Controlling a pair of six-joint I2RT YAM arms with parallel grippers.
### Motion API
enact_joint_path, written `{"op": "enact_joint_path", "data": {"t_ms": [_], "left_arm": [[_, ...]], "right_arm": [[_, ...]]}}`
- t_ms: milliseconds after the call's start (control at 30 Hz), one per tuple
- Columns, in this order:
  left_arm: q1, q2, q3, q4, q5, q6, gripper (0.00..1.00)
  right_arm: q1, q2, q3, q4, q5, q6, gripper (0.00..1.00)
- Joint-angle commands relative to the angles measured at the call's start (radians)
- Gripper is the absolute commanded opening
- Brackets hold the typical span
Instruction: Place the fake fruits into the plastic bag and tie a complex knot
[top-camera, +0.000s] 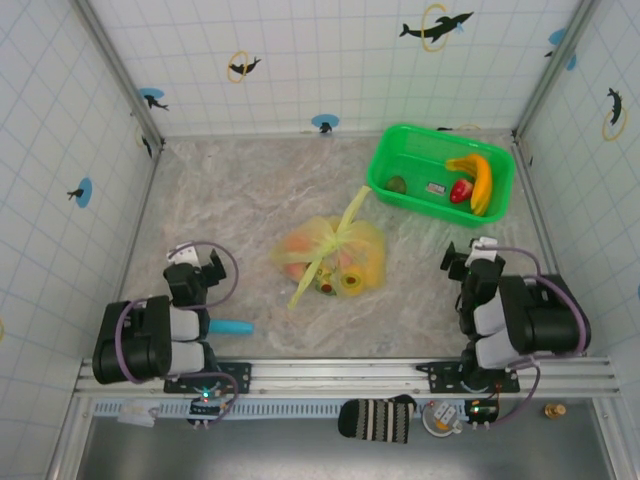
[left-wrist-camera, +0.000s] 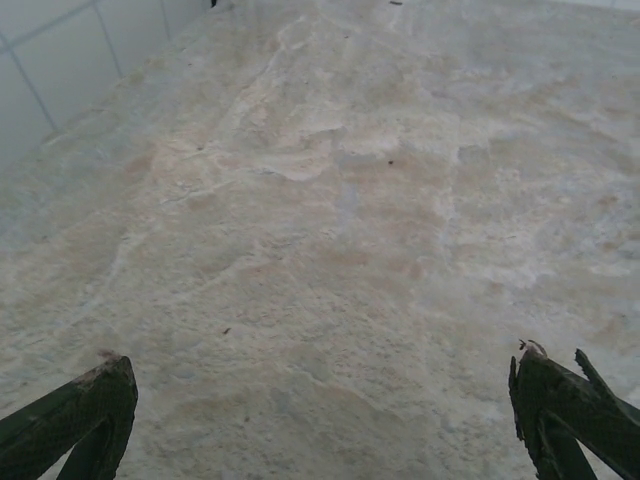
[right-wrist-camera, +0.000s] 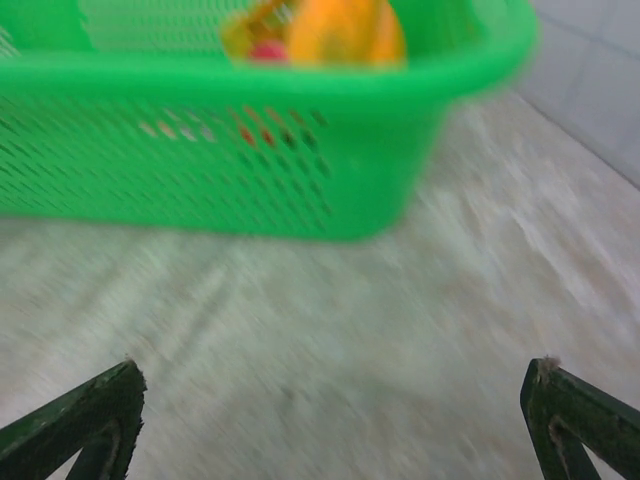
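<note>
Tabletop tally: 1 translucent yellow-green plastic bag (top-camera: 362, 243), the orange and yellow toy fruits (top-camera: 300, 248) inside it too bunched to count; 1 bright green perforated plastic basket (top-camera: 425, 160) holding 1 yellow-and-orange banana cluster (top-camera: 480, 180), 1 red toy fruit (top-camera: 460, 191), 1 dark round piece (top-camera: 397, 184) and 1 small grey item (top-camera: 435, 187); 1 teal-blue stick (top-camera: 230, 327); 1 striped black-and-white fabric piece (top-camera: 375, 420); 2 black-and-grey robot arms (top-camera: 150, 335).

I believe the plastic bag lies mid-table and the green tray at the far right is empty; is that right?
Not quite: the green tray is not empty; it holds a banana and a red fruit, as the top external view shows. The plastic bag does lie mid-table.
</note>
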Motion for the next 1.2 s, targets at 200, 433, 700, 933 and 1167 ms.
{"op": "enact_joint_path", "data": {"t_ms": [200, 433, 700, 933, 1167], "left_arm": [[-0.05, 0.167, -0.022, 0.308, 0.087, 0.016, 0.98], [-0.068, 0.158, -0.008, 0.253, 0.017, 0.015, 0.98], [-0.069, 0.156, -0.007, 0.247, 0.017, 0.014, 0.98], [-0.069, 0.151, -0.011, 0.249, 0.017, 0.013, 0.98], [-0.069, 0.153, -0.011, 0.249, 0.017, 0.013, 0.98]], "right_arm": [[-0.008, -0.003, 0.007, -0.062, -0.106, -0.015, 1.0], [-0.011, 0.011, -0.001, -0.022, -0.114, -0.014, 1.0], [0.028, -0.003, -0.025, 0.008, -0.029, -0.032, 1.0], [0.013, 0.0, -0.009, -0.02, -0.064, -0.027, 1.0], [0.007, 0.002, -0.006, -0.022, -0.079, -0.026, 0.99]]}}
